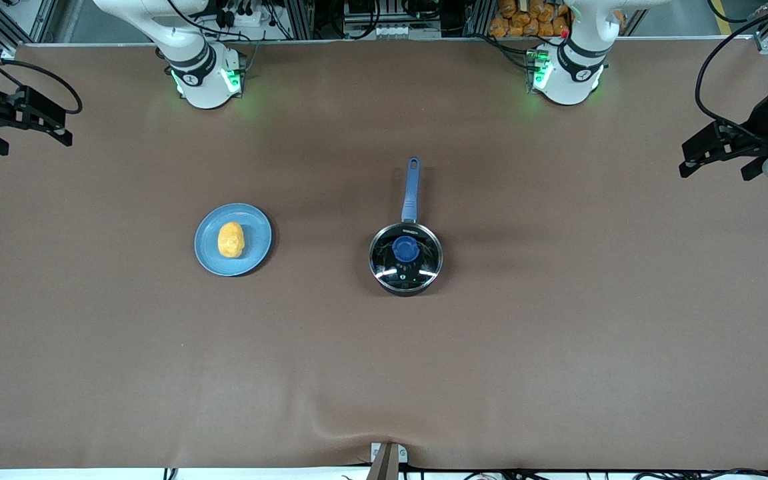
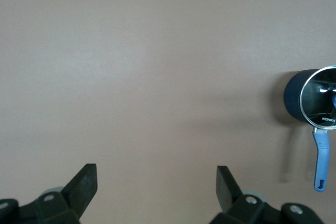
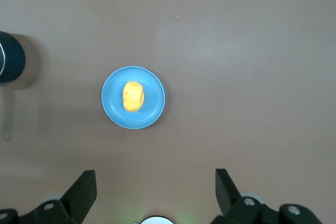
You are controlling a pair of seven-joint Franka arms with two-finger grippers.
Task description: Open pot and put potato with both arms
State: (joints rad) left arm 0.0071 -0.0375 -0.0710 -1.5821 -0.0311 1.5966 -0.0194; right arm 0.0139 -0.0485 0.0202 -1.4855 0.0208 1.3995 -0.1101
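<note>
So in the front view the pot [image 1: 405, 259] sits about mid-desk [image 1: 557, 333] with its glass lid [image 1: 405, 253] on, blue knob [image 1: 405, 249] in the middle, and the long blue handle [image 1: 411, 190] pointing toward the robots' bases. The potato [image 1: 231, 239] is lying on a light-blue plate [image 1: 259, 235], which is beside the pot toward the right arm's end of the desk, well apart from it. Both arms are parked out at the edges: the left hand [image 1: 717, 163] hangs over the left arm's end of the desk and the right hand [image 1: 31, 137] over the right arm's end, each with fingers spread wide and nothing in them, touching nothing. Left wrist view: the left hand [image 2: 156, 182] has its two black fingers [image 2: 84, 182] wide apart over bare brown desk [image 2: 157, 77], holding nothing, and the pot [image 2: 296, 95] shows at the edge of the picture, cut off partly, with its handle [image 2: 321, 158] sticking out. Right wrist view: the right hand [image 3: 155, 184] is just as wide open and empty, fingers [image 3: 84, 187] well apart, and it looks down at the plate [image 3: 113, 109] with the potato [image 3: 133, 96] in the middle of it. A sliver of the pot [image 3: 10, 56] peeks in at the edge there too, well apart from the plate.
</note>
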